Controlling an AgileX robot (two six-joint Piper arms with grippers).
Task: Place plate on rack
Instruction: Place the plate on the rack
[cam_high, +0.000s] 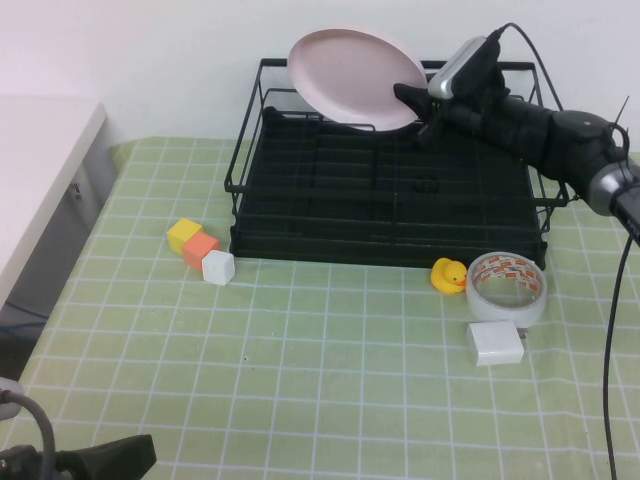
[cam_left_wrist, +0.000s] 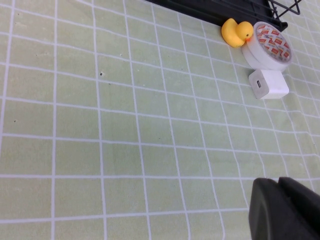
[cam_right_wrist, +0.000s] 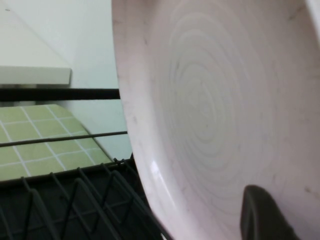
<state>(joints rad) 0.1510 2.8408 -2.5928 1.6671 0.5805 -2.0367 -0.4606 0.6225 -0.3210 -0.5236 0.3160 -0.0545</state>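
Observation:
The pale pink plate (cam_high: 355, 78) is held tilted on edge over the back of the black wire rack (cam_high: 300, 232), near its rear rail. My right gripper (cam_high: 412, 100) is shut on the plate's right rim. In the right wrist view the plate (cam_right_wrist: 210, 100) fills most of the picture, one dark finger (cam_right_wrist: 260, 215) lies against its face, and the rack's wires (cam_right_wrist: 75, 195) show below. My left gripper (cam_left_wrist: 285, 210) is raised over the near left of the table, its fingers together and empty.
A yellow, an orange and a white block (cam_high: 200, 250) lie left of the rack. A yellow duck (cam_high: 449, 275), a white tape roll (cam_high: 506, 288) and a white charger (cam_high: 494, 343) lie in front of its right corner. A white counter (cam_high: 40, 170) stands at the left.

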